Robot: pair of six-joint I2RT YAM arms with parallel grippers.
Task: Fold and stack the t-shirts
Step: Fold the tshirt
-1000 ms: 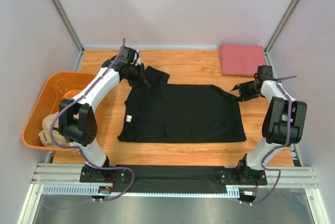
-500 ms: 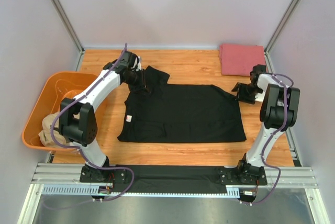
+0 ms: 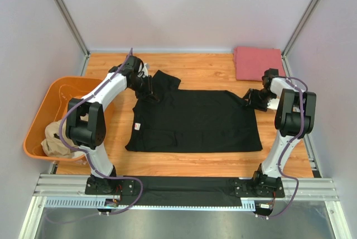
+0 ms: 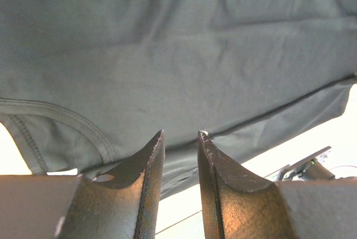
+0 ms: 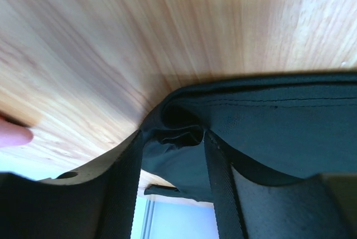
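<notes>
A black t-shirt (image 3: 195, 119) lies spread flat on the wooden table, its white neck label (image 3: 136, 127) at the left edge. My left gripper (image 3: 149, 89) is above its upper-left sleeve. In the left wrist view that gripper (image 4: 180, 134) is open, its tips above grey-black cloth (image 4: 184, 55) and nothing pinched. My right gripper (image 3: 250, 98) sits at the shirt's upper-right corner. There (image 5: 173, 135) the jaws stand apart with a bunched fold of the hem (image 5: 178, 138) between them. A folded pinkish-red t-shirt (image 3: 257, 63) lies at the back right. A tan t-shirt (image 3: 54, 138) sits crumpled in the tub.
The orange plastic tub (image 3: 42, 105) stands off the table's left edge. Grey enclosure walls close in on three sides, with a metal rail (image 3: 184, 186) along the front. Bare table (image 3: 206, 71) shows behind the black shirt.
The right gripper has shifted a little left onto the shirt's corner and its arm has swung upright. The left gripper has edged slightly nearer over the sleeve.
</notes>
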